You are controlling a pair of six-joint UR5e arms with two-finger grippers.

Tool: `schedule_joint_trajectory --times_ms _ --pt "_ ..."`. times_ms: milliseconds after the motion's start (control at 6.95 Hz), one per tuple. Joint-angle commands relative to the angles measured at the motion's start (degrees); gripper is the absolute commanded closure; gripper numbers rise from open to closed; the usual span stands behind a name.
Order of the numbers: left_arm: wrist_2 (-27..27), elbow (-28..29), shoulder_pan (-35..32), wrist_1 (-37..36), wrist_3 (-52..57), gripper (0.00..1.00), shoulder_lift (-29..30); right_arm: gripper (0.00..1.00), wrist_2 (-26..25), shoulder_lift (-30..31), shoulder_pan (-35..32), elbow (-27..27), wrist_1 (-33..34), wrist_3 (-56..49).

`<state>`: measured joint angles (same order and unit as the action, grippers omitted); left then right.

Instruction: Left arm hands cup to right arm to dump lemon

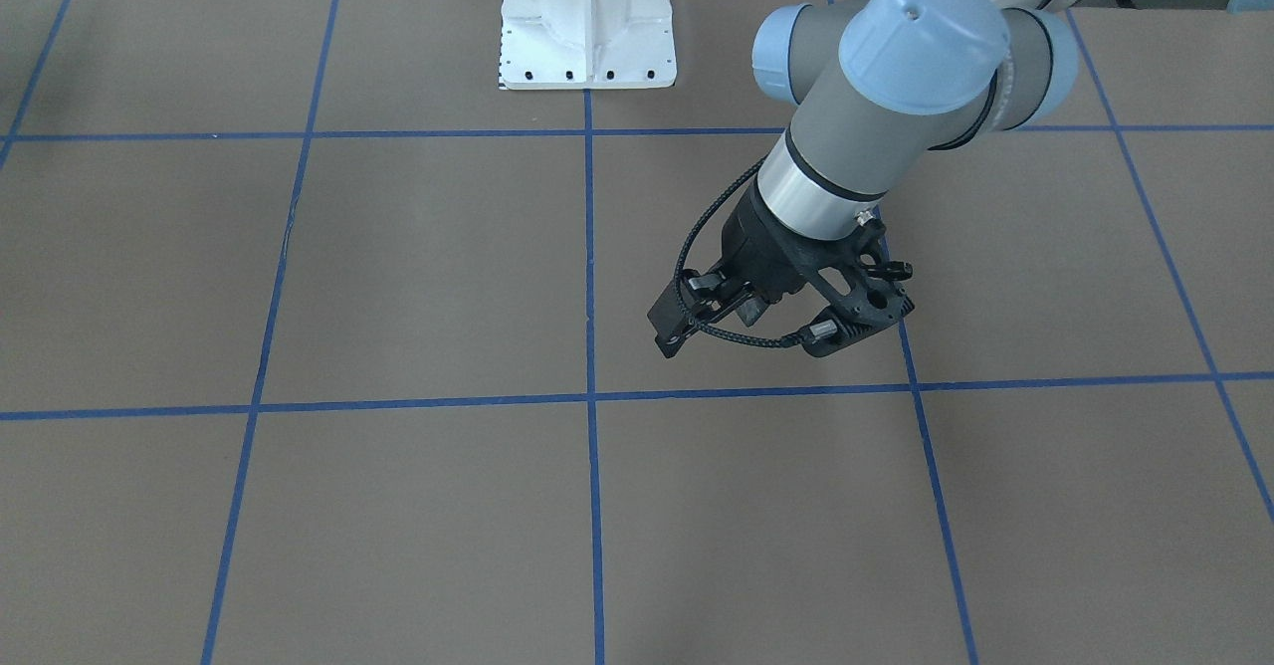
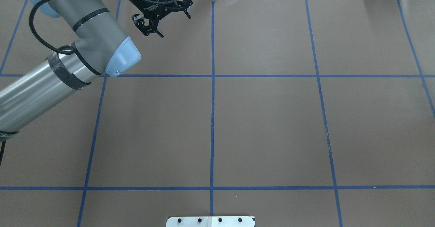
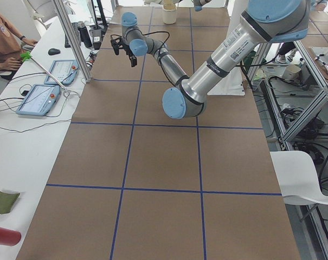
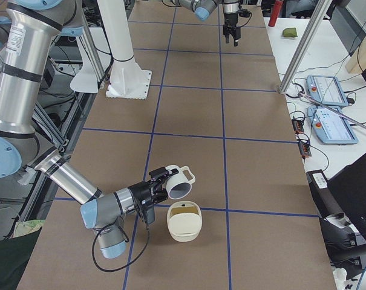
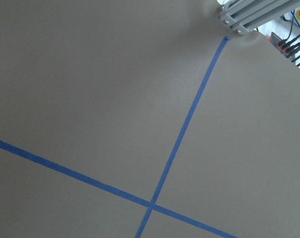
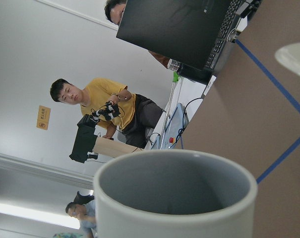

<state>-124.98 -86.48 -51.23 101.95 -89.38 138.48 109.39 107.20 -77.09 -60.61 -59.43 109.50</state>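
Right arm [image 4: 25, 90]: the near, large arm in the right side view, bent over the near end of the table [image 2: 272, 118].
Right gripper [image 4: 164, 182]: stretched out level, well above the tabletop. The cup sits right at its tip. It appears only in this side view, so how far the fingers stand apart cannot be told.
Cup [image 4: 181, 180]: an off-white mug, off the table and tipped on its side. Its grey mouth is turned toward the near end and its loop handle is on the upper, far side. In the right wrist view the cup [image 6: 174, 193] fills the lower part, rim close to the lens and grey inside showing.
Cream container [image 4: 184, 232]: stands on the table just nearer than the tipped cup and below its mouth, apart from it.
Yellowish patch [image 4: 183, 211]: lies inside the container, on its far side; too small to tell what it is.
Left arm [image 2: 88, 33]: reaches to the far left part of the table, well apart from the cup.
Left gripper [image 2: 152, 30]: fingers spread with nothing between them, above bare brown table crossed by blue tape lines [image 5: 174, 148].
Robot base [image 1: 587, 28]: a white pedestal at the table's edge, between the two arms.
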Motion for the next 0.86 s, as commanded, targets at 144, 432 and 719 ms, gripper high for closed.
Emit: schedule_joint_trajectory --times_ms 144,432,719 --pt "0.0 0.0 0.17 0.17 0.0 0.0 -0.23 0.98 2.32 1.08 -0.08 -1.69 7.1 -26.46" --pt "0.0 0.0 0.17 0.18 0.0 0.0 -0.14 0.98 4.41 1.87 -1.9 -9.57 19.63 -35.82" --pt "0.0 0.09 0.17 0.26 0.0 0.0 -0.23 0.98 10.65 0.3 -9.09 -20.45 39.01 -44.93"
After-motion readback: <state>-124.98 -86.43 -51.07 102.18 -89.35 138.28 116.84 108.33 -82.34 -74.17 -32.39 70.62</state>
